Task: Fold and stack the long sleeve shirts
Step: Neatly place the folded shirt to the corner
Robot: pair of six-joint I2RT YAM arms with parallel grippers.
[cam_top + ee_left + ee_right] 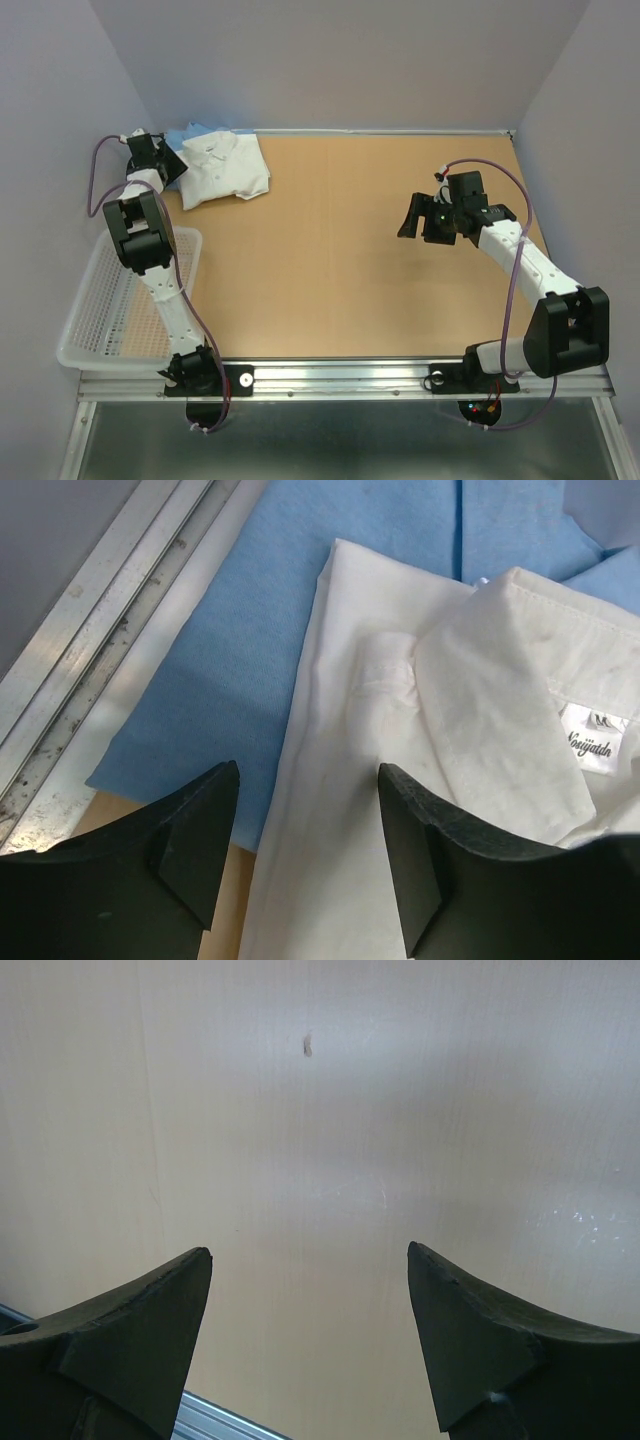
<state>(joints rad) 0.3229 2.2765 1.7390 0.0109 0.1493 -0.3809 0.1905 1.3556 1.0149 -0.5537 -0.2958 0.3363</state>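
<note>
Tan counter (350,250) between pale walls carried two folded shirts, stacked under the left tool (308,772).
That tool hung spread and gripped nothing; the white shirt (420,740) lay directly below and ahead of its fingertips, on top of the blue shirt (220,670), which showed to the tool's left and beyond. The right tool (310,1252) stood spread above the counter's wood, well apart from both shirts.

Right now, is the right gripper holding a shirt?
No, the right gripper stands open and empty over the table; the white shirt lies on the blue shirt at the far left corner.
</note>
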